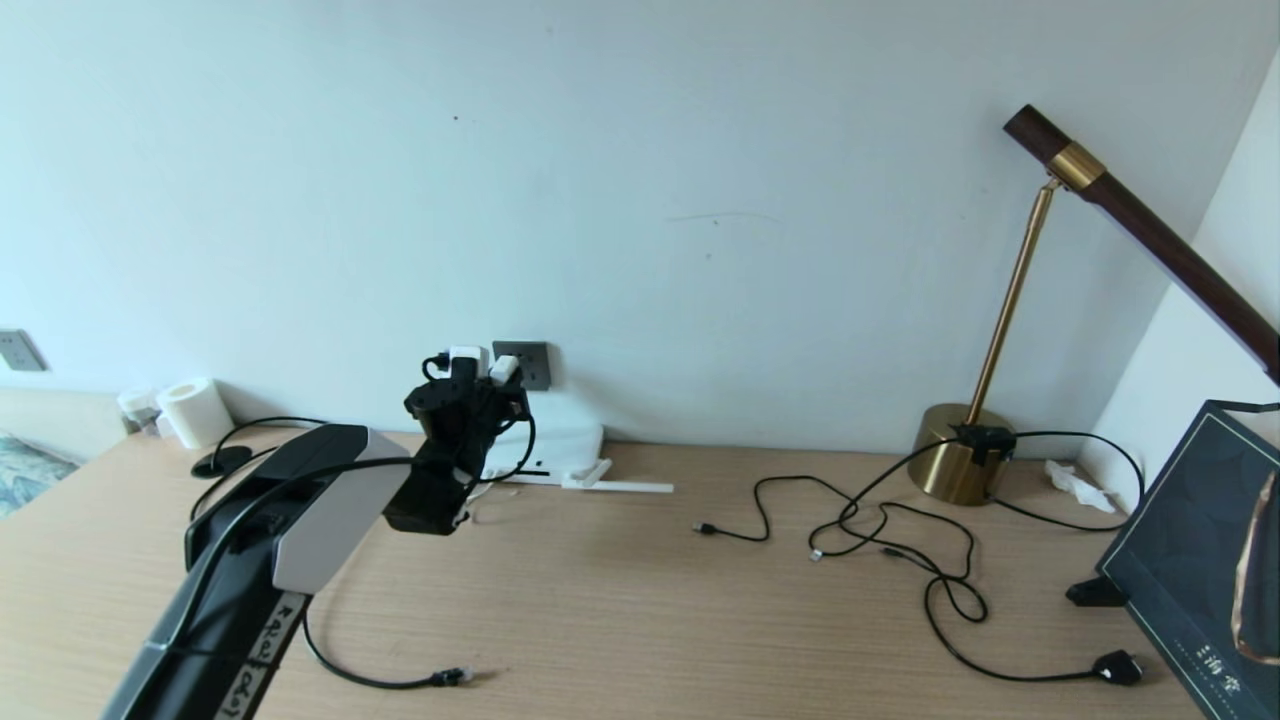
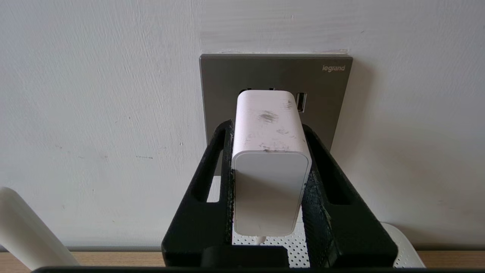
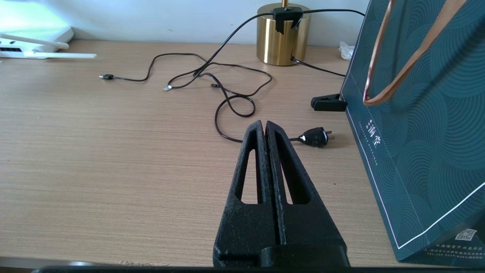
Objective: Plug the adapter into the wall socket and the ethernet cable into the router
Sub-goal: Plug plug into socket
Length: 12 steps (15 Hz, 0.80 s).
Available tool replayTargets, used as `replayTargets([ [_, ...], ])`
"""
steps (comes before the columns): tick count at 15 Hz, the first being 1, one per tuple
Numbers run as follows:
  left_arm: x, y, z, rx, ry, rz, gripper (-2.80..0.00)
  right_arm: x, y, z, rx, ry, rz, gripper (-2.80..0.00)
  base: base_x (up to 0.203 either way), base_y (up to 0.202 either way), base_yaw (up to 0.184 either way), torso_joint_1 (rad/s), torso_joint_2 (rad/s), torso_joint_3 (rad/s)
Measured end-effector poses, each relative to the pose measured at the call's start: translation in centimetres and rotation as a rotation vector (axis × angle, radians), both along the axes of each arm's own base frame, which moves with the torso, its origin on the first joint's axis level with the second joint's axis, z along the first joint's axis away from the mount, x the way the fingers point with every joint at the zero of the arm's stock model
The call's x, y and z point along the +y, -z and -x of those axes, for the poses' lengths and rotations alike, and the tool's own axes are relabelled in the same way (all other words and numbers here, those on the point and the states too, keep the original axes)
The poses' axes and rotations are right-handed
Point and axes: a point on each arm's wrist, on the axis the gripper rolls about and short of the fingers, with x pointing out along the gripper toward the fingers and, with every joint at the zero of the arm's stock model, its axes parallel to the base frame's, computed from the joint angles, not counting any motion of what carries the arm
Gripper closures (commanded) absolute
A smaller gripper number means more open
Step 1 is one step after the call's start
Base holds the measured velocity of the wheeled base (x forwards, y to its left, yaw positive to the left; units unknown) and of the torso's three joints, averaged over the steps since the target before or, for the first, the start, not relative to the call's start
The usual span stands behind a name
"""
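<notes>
Now left claw (image 2: 267,131) around adapter (image 2: 269,151), at wall socket (image 2: 227,79).

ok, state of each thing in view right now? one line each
left hand: shut on the adapter, up at the wall
adapter: held with its front end at the wall socket; whether it is fully seated cannot be told
wall socket: adapter at its plug holes
ethernet cable: loose on the desk, unplugged
router: on the desk by the wall
right hand: shut, empty, above the desk
black plug: unplugged, lying on the desk
</notes>
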Motion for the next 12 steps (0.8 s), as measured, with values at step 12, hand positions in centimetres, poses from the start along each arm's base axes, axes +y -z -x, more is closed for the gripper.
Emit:
replayTargets([
  [12,0.08,-0.02,-0.44,0.007,-0.003,-0.001,0.0,0.0,0.0,0.0,0.0,0.0,0.0,0.0,0.0,0.0,0.0,0.0,0.0,0.0],
])
